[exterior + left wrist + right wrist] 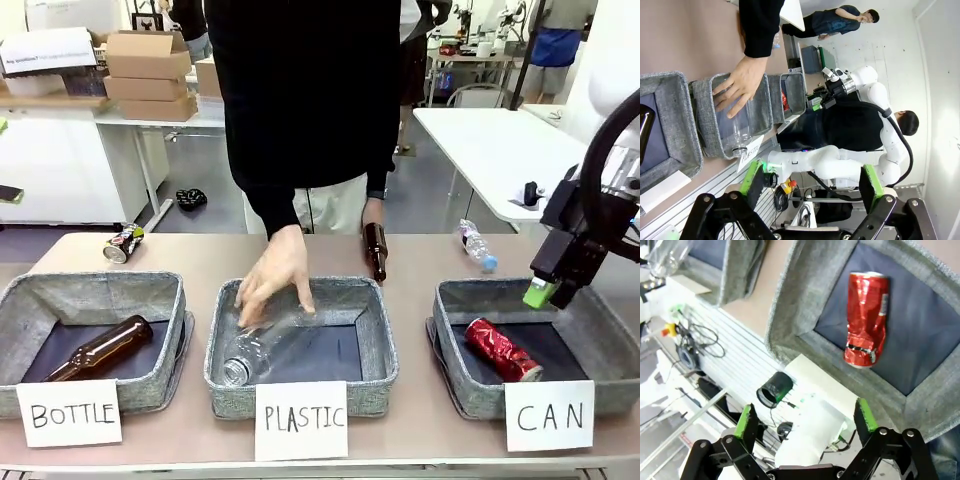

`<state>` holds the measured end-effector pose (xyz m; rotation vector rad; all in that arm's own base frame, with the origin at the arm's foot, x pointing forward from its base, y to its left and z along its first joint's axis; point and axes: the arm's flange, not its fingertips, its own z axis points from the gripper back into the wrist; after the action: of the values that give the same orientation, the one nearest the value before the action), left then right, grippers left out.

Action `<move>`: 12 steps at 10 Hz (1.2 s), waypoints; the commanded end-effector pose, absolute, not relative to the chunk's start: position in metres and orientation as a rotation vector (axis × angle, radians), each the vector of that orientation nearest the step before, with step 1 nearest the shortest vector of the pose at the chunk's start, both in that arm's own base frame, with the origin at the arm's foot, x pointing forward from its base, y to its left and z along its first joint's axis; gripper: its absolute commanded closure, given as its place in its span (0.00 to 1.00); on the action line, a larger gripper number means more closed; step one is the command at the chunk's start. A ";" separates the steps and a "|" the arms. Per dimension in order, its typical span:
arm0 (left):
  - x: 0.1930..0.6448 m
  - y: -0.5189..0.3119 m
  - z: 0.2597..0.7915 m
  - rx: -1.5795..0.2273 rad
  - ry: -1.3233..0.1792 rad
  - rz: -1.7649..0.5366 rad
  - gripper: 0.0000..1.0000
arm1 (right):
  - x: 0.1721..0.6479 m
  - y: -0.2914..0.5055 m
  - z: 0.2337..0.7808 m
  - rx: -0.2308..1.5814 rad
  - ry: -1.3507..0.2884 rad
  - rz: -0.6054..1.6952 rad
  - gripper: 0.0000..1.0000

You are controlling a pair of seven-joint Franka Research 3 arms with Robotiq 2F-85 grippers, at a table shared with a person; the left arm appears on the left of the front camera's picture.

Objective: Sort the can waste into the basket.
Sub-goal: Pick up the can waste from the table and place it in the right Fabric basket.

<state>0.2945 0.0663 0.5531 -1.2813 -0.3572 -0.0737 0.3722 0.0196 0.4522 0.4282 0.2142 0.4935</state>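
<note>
Red can (502, 350) lies on its side on the dark floor of the CAN basket (452, 300), the grey bin on the robot's right with the white CAN sign (549, 415) on its front. The right gripper (545, 293) hangs over the far right part of that basket, clear of the can, which sits lower and toward the robot's left of it. In the right wrist view the can lies ahead of the green pads (866, 414) and off to one side, not between them. Its jaws are spread wide with nothing in them. The left gripper (810, 182) is also spread wide and empty, looking along the row of baskets from the side. There are two cans. The second, a crushed can (124, 243) with dark coloured print, lies on the table (420, 250) at the far left behind the BOTTLE basket (20, 310), well apart from the CAN basket. There are three grey baskets, each with one paper sign; the middle one is the PLASTIC basket (385, 350). There are two brown glass bottles: a brown bottle (100, 348) lying in the BOTTLE basket and a second brown bottle (376, 252) on the table behind the PLASTIC basket. There are two clear bottles: a plastic bottle (262, 350) in the PLASTIC basket under the person's hand (275, 280) and a small plastic bottle (477, 245) on the table behind the CAN basket. The red can's long axis runs diagonally, far left to near right in the front view, with its dented end toward the front wall and its silver-rimmed top toward the far side. The crushed can also lies diagonally, silver end facing near left.
</note>
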 end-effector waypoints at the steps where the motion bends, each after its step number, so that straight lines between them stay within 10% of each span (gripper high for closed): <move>1: 0.295 0.066 0.554 -1.302 -0.374 -0.093 0.00 | 0.372 0.019 0.449 0.448 0.176 0.520 0.00; 3: 0.295 0.066 0.554 -1.302 -0.374 -0.093 0.00 | 0.373 0.016 0.457 0.577 0.112 0.496 0.00; 5: 0.295 0.066 0.554 -1.302 -0.374 -0.093 0.00 | 0.370 -0.005 0.497 1.407 -0.192 0.357 0.00; 8: 0.295 0.066 0.554 -1.302 -0.374 -0.093 0.00 | 0.362 -0.034 0.500 1.904 -0.382 0.297 0.00; 9: 0.295 0.066 0.554 -1.302 -0.374 -0.093 0.00 | 0.369 -0.040 0.494 1.924 -0.413 0.265 0.00; 10: 0.295 0.066 0.554 -1.302 -0.374 -0.093 0.00 | 0.359 -0.030 0.517 1.259 -0.083 0.363 0.00; 12: 0.295 0.066 0.554 -1.302 -0.374 -0.093 0.00 | 0.359 -0.030 0.517 1.259 -0.083 0.363 0.00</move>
<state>0.2945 0.0665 0.5533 -1.2799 -0.3579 -0.0727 0.3603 -0.0310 0.5103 1.3259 -0.0931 0.3445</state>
